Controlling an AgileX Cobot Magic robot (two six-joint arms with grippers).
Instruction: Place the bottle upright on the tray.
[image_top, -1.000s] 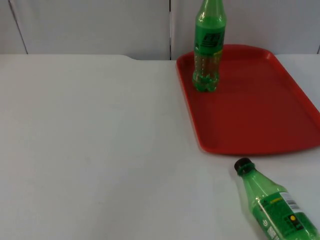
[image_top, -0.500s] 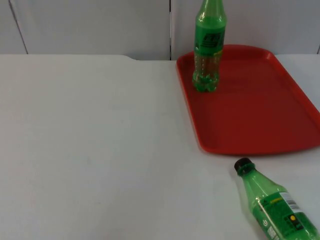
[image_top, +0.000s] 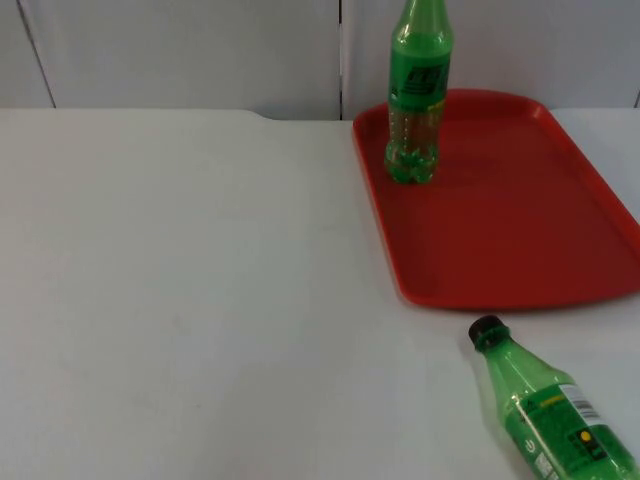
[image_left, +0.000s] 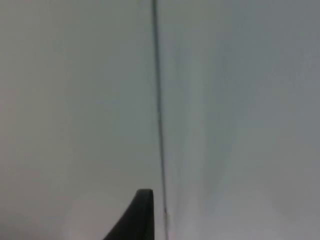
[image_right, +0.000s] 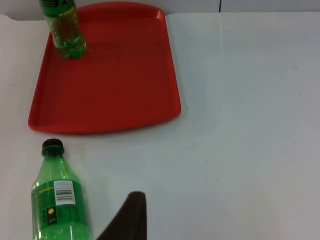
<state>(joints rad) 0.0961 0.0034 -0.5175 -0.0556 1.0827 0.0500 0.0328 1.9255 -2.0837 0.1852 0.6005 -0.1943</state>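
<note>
Lying green bottle (image_right: 59, 200) near red tray (image_right: 115, 80) bearing upright bottle (image_right: 64, 30)

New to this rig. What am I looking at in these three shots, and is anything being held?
It is a two-armed table robot. One picture comes from a fixed camera above the white table; the other two come from cameras on each arm's wrist.

On the table is a red tray with one green bottle standing upright at its far left corner. A second green bottle with a black cap lies on its side on the table, just off the tray's near edge.

The right gripper hovers beside the lying bottle, not touching it. The left gripper is moving, facing the grey partition wall. Nothing is held.
</note>
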